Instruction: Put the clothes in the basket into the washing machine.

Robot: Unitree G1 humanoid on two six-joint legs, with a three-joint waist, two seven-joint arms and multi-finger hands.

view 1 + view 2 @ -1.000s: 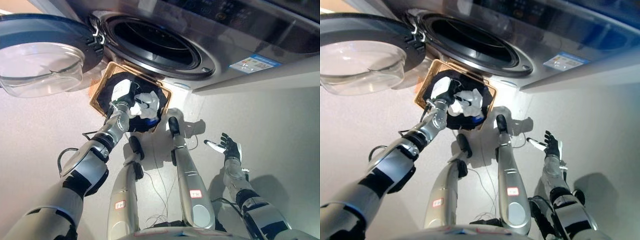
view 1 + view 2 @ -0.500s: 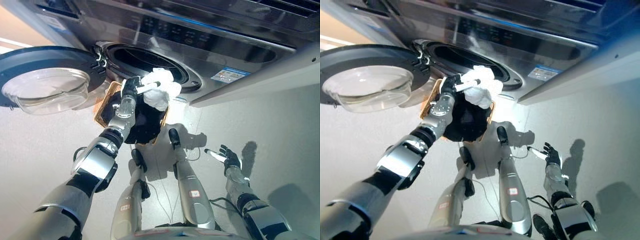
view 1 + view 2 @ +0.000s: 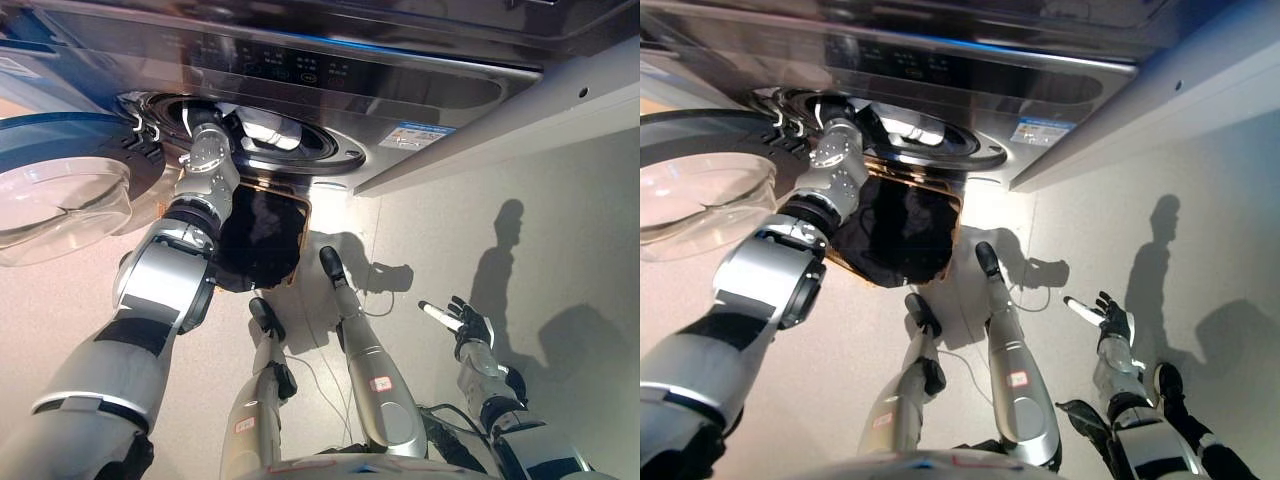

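Washing machine, front-loading, at far side of scene, round door swung open to the left, drum opening facing the robot. White garment sits just inside the drum mouth, partly hidden; its long axis cannot be made out. Left hand reaches through the opening's left edge, beside the garment; the fingers are hidden within the drum, so whether they clasp the cloth or have spread cannot be told. Wicker basket stands on the floor directly below the opening, near side of the machine, filled by dark clothes. Right hand hangs low at right, well apart from basket and machine, fingers spread, holding nothing. Judgement: left hand is much the nearer to both drum and basket; the basket lies straight down from it. Room: door blocks the left, drum rim close about the wrist, floor to the right free.
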